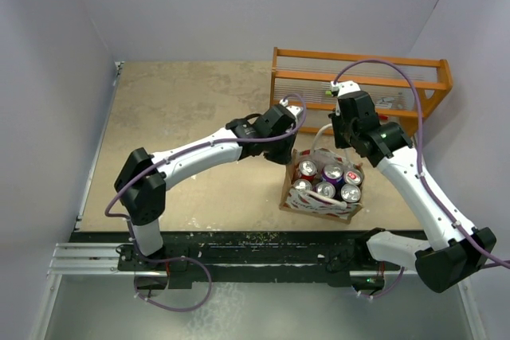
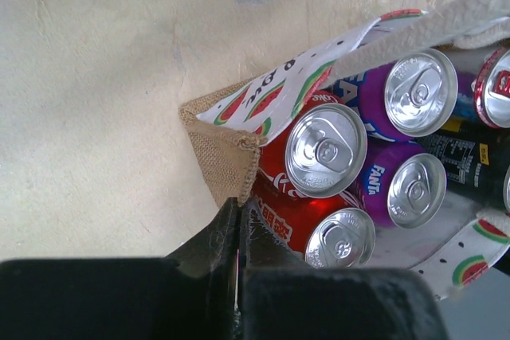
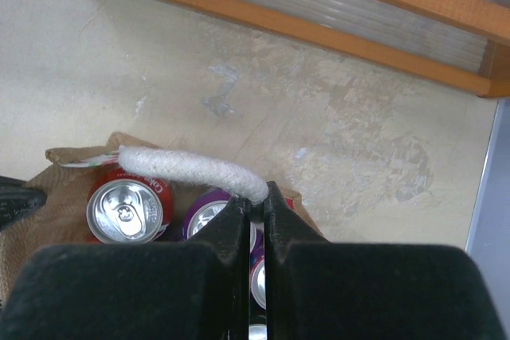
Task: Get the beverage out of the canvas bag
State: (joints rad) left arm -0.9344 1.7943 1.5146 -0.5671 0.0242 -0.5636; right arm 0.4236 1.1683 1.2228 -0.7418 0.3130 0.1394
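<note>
The canvas bag (image 1: 317,204) stands at the table's near right, with tan sides (image 2: 223,155) and a whitish panel with red marks. It holds several upright cans: red cola cans (image 2: 325,150) and purple Fanta cans (image 2: 414,189), also seen from above (image 1: 325,189). My left gripper (image 1: 288,154) is shut on the bag's burlap corner rim (image 2: 239,203). My right gripper (image 1: 343,143) is shut on a white rope handle (image 3: 183,166), pinched at the jaw tips (image 3: 253,200) above the cans. No can is held.
An orange wooden rack (image 1: 358,85) stands just behind the bag, close to my right wrist; its lower rail shows in the right wrist view (image 3: 319,29). The right wall is near the rack. Bare tan tabletop (image 1: 183,109) lies to the left.
</note>
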